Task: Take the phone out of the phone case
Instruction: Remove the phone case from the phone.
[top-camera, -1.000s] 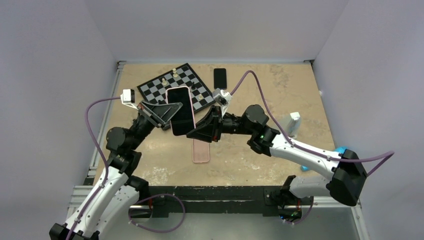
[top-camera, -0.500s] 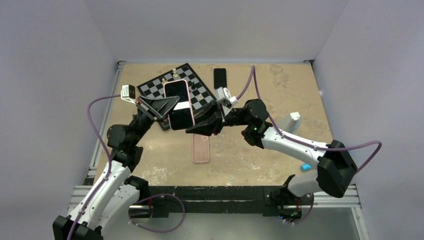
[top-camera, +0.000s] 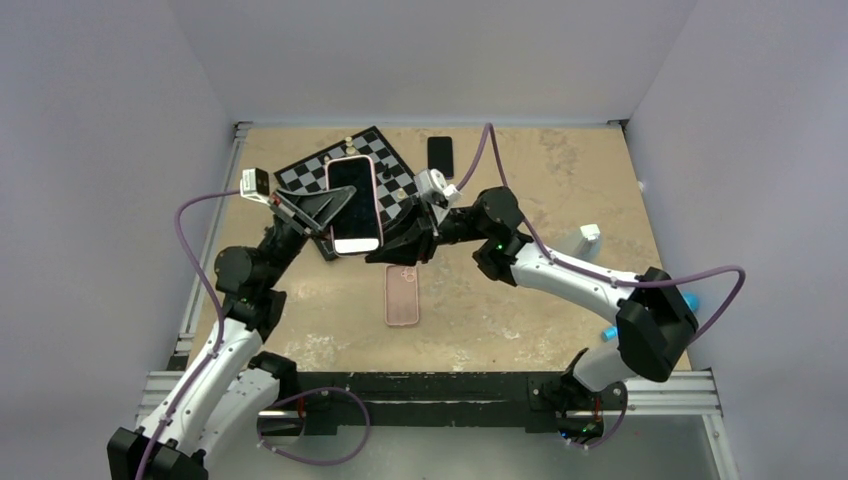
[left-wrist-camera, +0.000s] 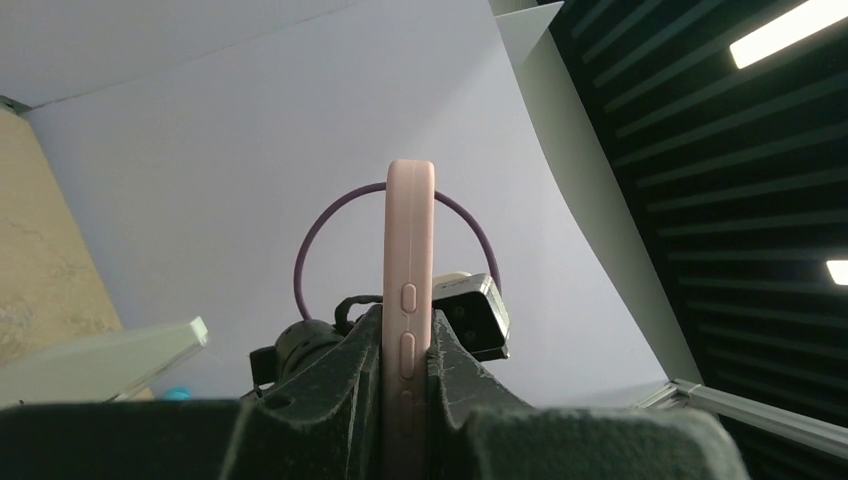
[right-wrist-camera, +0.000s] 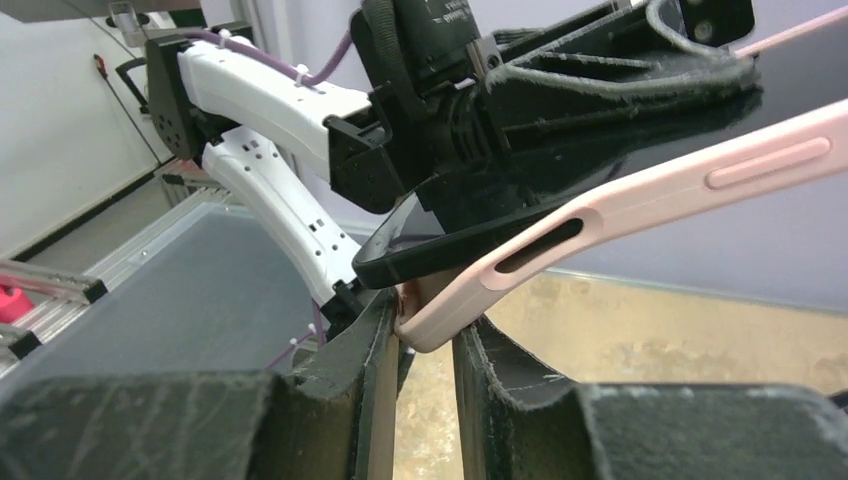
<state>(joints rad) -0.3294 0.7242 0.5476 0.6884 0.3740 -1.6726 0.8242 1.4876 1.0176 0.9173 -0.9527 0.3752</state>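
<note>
My left gripper (top-camera: 325, 212) is shut on the black phone (top-camera: 352, 195) in its pink case, holding it tilted in the air over the chessboard. In the left wrist view the case's pink side (left-wrist-camera: 409, 260) stands clamped between my fingers, left gripper (left-wrist-camera: 405, 350). My right gripper (top-camera: 392, 244) is shut on the case's lower corner. In the right wrist view the right gripper (right-wrist-camera: 420, 335) pinches the pink case (right-wrist-camera: 640, 195) corner, which is bent away from the phone's black corner (right-wrist-camera: 420, 262).
A second pink case (top-camera: 402, 295) lies flat on the table under the grippers. A chessboard (top-camera: 300, 176) with several pieces and another black phone (top-camera: 440, 156) lie at the back. A white object (top-camera: 588, 240) and a blue one (top-camera: 690, 298) sit at the right.
The held phone has moved up and toward the back. My right gripper has followed toward the back and now pinches the case's lower corner, which has peeled off the phone.
</note>
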